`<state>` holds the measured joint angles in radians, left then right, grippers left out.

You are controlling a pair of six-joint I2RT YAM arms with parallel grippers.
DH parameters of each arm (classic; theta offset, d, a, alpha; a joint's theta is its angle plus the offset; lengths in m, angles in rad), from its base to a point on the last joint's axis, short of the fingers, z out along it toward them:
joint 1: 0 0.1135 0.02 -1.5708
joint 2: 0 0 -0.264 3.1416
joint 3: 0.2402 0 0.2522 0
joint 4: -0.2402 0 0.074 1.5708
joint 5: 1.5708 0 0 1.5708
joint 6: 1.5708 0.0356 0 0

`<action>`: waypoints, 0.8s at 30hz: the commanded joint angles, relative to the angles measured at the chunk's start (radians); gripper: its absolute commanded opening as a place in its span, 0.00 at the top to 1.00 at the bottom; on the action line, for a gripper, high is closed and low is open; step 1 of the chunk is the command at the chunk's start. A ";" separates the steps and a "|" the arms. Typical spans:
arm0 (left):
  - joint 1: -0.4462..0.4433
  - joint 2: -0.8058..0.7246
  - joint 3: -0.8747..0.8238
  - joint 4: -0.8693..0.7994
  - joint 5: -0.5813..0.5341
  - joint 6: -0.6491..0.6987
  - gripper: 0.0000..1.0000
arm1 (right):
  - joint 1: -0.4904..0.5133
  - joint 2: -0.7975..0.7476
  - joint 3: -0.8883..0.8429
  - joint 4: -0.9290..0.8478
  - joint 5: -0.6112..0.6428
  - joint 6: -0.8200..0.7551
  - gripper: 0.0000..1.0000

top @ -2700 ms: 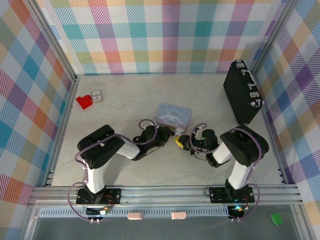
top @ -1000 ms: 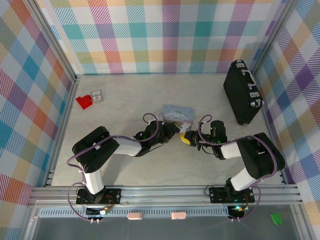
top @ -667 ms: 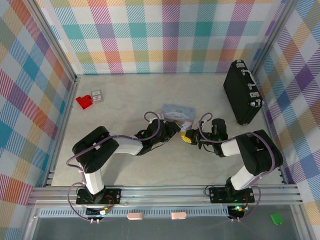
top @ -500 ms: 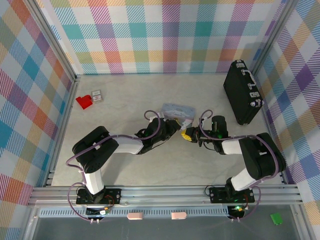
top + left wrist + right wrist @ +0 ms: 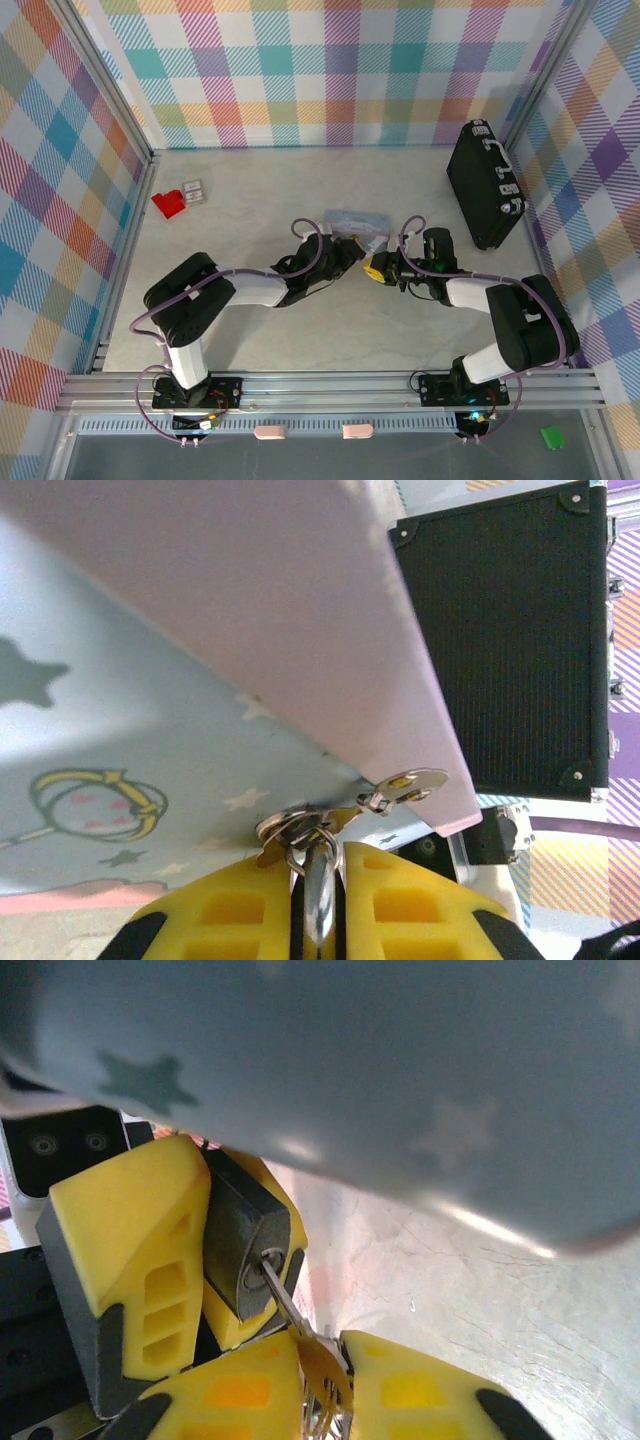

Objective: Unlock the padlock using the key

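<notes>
Mid-worktop [image 5: 260, 200], the left gripper [image 5: 318, 865] is pinching the small padlock [image 5: 245, 1245], its dark keyhole end facing right. The right gripper [image 5: 320, 1342] is opening around the key [image 5: 285, 1305], whose blade is sitting in the keyhole. A pastel tin [image 5: 355, 218] is tilting up just beyond both, crowding over them. A black briefcase [image 5: 487, 185] is standing far right, and a red piece [image 5: 168, 204] is lying far left.

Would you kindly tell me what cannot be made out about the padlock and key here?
- Shackle of the padlock: hidden behind the left gripper's fingers, right wrist view; locked or open unclear.
- Whether the right gripper clamps the key: the bottom edge cuts off its pads, right wrist view.
- Top external view: padlock and key too small to resolve.
</notes>
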<state>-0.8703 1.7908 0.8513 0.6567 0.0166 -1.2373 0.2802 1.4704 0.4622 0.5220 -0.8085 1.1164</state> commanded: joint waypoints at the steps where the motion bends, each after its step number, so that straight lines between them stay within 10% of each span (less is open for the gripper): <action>1: -0.151 -0.060 -0.025 0.049 0.333 0.004 1.00 | 0.011 -0.037 0.024 0.259 0.063 -0.017 0.80; 15: -0.071 -0.076 -0.078 0.121 0.224 -0.042 1.00 | 0.011 -0.190 -0.079 0.179 0.105 -0.017 0.58; 24: -0.054 -0.075 -0.084 0.128 0.229 -0.046 1.00 | 0.011 -0.215 -0.123 0.312 0.119 0.059 0.60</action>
<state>-0.8780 1.7363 0.7887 0.7551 0.1238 -1.2930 0.2901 1.2892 0.3199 0.6460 -0.7383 1.1446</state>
